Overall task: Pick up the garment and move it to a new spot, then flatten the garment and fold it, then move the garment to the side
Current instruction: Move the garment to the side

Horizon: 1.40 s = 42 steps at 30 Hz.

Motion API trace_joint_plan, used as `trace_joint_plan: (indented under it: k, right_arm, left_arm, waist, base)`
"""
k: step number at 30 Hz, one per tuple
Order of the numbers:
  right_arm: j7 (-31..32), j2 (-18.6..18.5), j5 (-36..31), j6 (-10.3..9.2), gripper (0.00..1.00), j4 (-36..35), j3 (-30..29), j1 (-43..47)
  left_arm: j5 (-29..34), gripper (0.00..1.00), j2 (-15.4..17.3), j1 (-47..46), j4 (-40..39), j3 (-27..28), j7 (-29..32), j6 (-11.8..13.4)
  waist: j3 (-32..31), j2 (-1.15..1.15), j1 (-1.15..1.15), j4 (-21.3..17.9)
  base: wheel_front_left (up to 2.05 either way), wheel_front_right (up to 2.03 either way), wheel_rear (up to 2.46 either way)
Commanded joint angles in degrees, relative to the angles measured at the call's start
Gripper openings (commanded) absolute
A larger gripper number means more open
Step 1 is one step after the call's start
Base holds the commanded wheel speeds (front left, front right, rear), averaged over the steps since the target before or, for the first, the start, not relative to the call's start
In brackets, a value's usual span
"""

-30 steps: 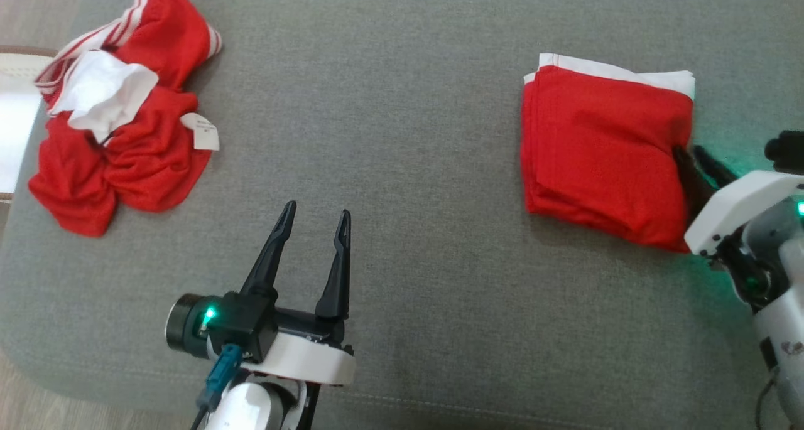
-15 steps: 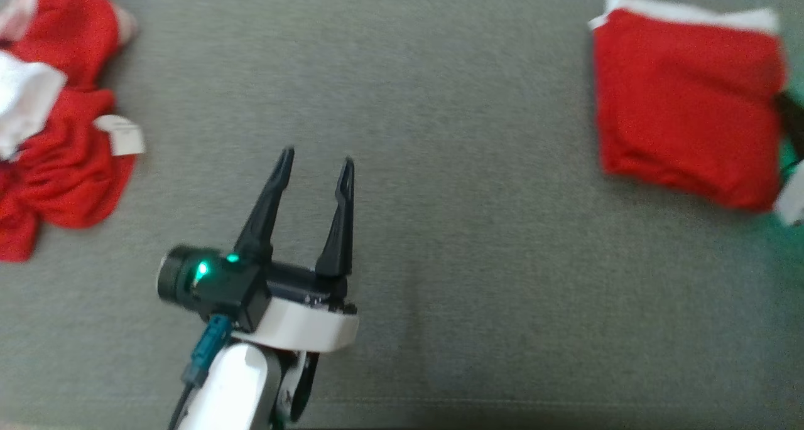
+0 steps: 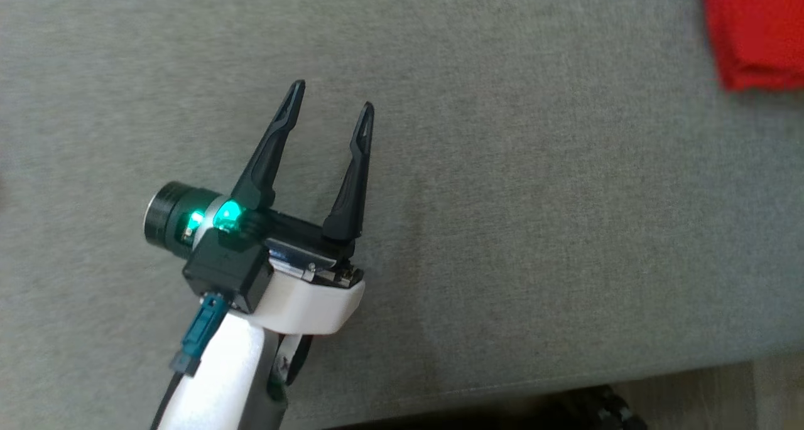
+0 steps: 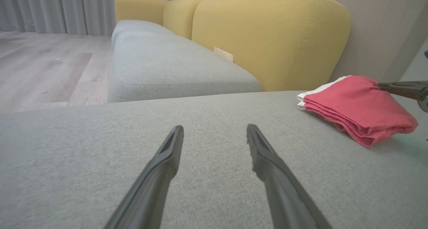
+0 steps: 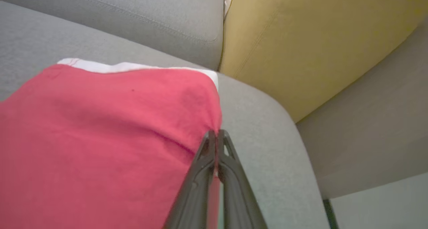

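2 states: left end effector (image 3: 333,96) agape, right end effector (image 5: 217,132) clamped on soft folded red garment (image 5: 100,128).

red and white garment (image 5: 100,138), grey cushion (image 3: 502,229), yellow backrest (image 4: 267,38)

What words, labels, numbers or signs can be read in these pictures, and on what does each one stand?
No text can be read here.
The small beige label low on the yellow backrest: too small to read.
The folded red garment: no print visible.
The left gripper: no readable marking.
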Motion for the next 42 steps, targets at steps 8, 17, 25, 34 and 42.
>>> trace_joint_plan:
  k: [8, 17, 25, 34, 42]
  right_arm:
    - [0.71, -4.18, -7.69, -0.05, 0.00, -4.71, -8.50, -0.17]
    - [-1.42, -0.40, -17.35, -0.05, 1.00, -7.22, -13.54, 0.38]
    - [-9.10, 14.65, -13.80, -0.05, 1.00, -7.44, -7.58, 5.82]
    - [-19.36, 24.07, -2.64, -0.05, 1.00, 0.07, 1.35, 14.72]
    - [-20.25, 28.70, 1.29, -0.05, 1.00, -2.90, 4.92, 26.02]
  left_arm:
    - [1.08, 1.00, 0.03, -0.96, -2.68, 0.84, -0.28, -1.53]
    - [0.35, 1.00, 0.02, -1.22, -2.38, 0.75, -0.28, -1.11]
    - [-1.37, 1.00, 0.02, 1.53, 0.84, 1.41, -0.28, 1.01]
    - [-2.75, 1.00, 0.02, 9.08, 8.52, 6.74, -0.28, 2.23]
    - [-3.73, 1.00, 0.02, 16.67, 11.62, 12.48, -0.28, 1.47]
  waist:
    - [3.82, 0.00, -0.01, -1.11]
    - [1.46, 0.00, -0.01, 0.70]
    - [-9.95, 0.00, -0.01, 2.69]
    - [-24.55, 0.00, -0.01, 5.40]
    - [-34.76, 0.00, -0.01, 7.47]
  base:
    - [0.00, 0.00, 0.00]
    - [0.00, 0.00, 0.00]
    - [0.00, 0.00, 0.00]
    - [0.00, 0.00, 0.00]
    - [0.00, 0.00, 0.00]
